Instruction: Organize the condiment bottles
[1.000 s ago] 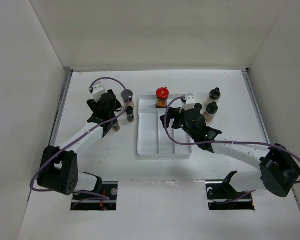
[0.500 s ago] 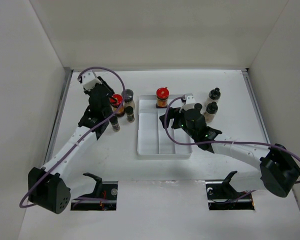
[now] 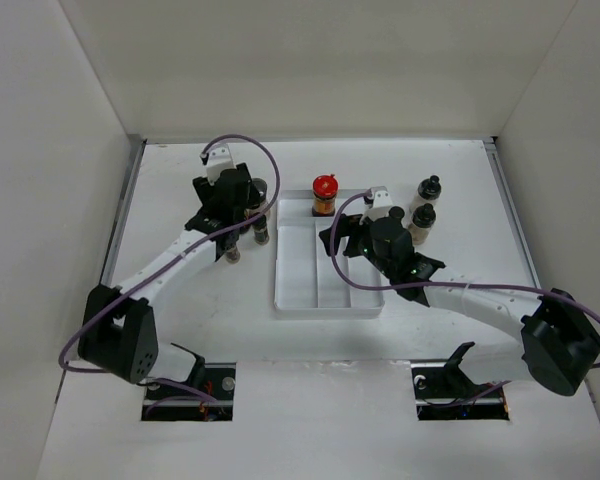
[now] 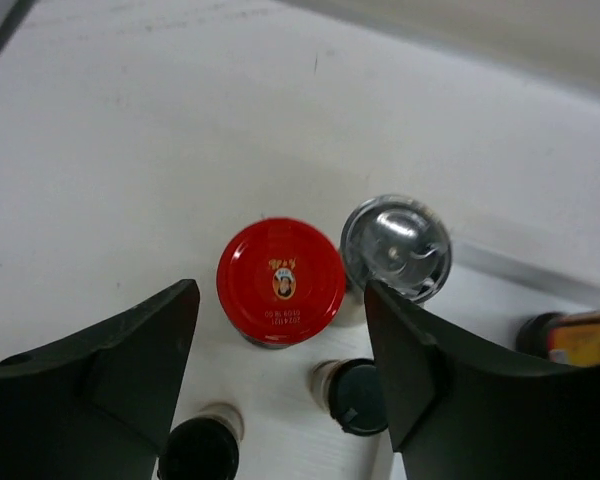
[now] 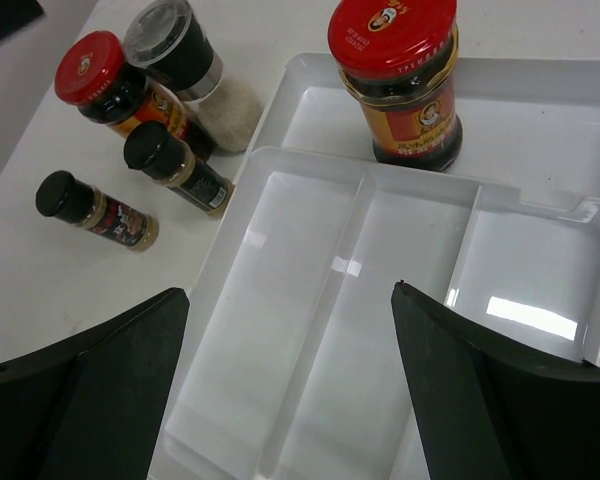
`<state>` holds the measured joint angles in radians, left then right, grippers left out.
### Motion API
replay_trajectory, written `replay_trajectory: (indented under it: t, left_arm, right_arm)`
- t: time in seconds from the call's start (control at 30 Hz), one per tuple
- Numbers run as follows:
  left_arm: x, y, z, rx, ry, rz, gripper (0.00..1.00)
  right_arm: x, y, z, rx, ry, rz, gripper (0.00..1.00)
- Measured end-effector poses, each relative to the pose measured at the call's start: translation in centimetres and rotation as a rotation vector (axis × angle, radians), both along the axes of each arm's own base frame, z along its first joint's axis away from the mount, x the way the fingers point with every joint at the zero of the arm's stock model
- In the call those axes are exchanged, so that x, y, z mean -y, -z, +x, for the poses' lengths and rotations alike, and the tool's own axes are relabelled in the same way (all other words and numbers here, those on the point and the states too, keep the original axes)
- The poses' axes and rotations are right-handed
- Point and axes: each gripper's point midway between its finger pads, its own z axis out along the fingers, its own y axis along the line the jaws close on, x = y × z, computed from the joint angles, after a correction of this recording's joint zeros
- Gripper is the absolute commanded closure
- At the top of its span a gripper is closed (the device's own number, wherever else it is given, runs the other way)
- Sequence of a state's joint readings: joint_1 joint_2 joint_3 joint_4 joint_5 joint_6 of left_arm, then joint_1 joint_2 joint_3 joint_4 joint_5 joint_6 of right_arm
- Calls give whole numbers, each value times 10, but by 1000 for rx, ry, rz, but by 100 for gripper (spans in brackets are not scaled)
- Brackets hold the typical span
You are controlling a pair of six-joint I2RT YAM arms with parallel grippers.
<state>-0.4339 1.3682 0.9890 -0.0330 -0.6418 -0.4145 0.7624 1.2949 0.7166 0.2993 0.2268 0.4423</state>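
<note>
My left gripper (image 3: 236,203) is open and hovers over a cluster of bottles left of the tray. In the left wrist view its open jaws (image 4: 280,290) frame a red-capped jar (image 4: 280,280), with a grey-lidded jar (image 4: 395,245) beside it and two slim black-capped bottles (image 4: 358,395) (image 4: 202,450) nearer. My right gripper (image 3: 346,240) is open and empty above the white tray (image 3: 300,275). A second red-capped jar (image 3: 324,192) stands in the tray's back compartment (image 5: 320,130). Two pale black-capped bottles (image 3: 430,188) (image 3: 422,218) stand right of the tray.
The right wrist view shows the left cluster beside the tray: red-capped jar (image 5: 105,85), grey-lidded jar (image 5: 180,55), two slim bottles (image 5: 175,165) (image 5: 90,210). The tray's three long compartments hold nothing. White walls enclose the table on three sides.
My left arm swung back and left, uncovering the red-capped jar, then came forward and right so its gripper is over that jar. The right arm has not moved.
</note>
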Motion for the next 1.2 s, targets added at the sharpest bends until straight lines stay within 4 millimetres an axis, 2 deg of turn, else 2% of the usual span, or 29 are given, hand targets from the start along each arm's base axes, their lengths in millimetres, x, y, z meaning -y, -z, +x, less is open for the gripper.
replay_trajectory:
  t: [0.1,0.23,0.8,0.87,0.97,1.1,1.2]
  left_arm:
    - [4,30,0,-92,22,40,27]
    - [5,52,2,-153,35,67,25]
    - [-10,78,31,-198,-7,80,21]
    - [-10,83,33,-205,-6,80,25]
    - [-8,90,36,-213,1,72,39]
    - [-8,90,37,-210,2,72,58]
    - [-9,89,36,-203,-3,72,65]
  right_arm:
    - [1,0,1,0,3,0,9]
    - [1,0,1,-1,4,0,8]
    - [0,2,0,-5,-5,0,7]
    - [-1,2,0,-6,-7,0,7]
    - [-1,3,0,-9,-11,-2,7]
    - [-2,4,-1,-11,-13,-1,7]
    - [-2,4,-1,-12,-13,0,7]
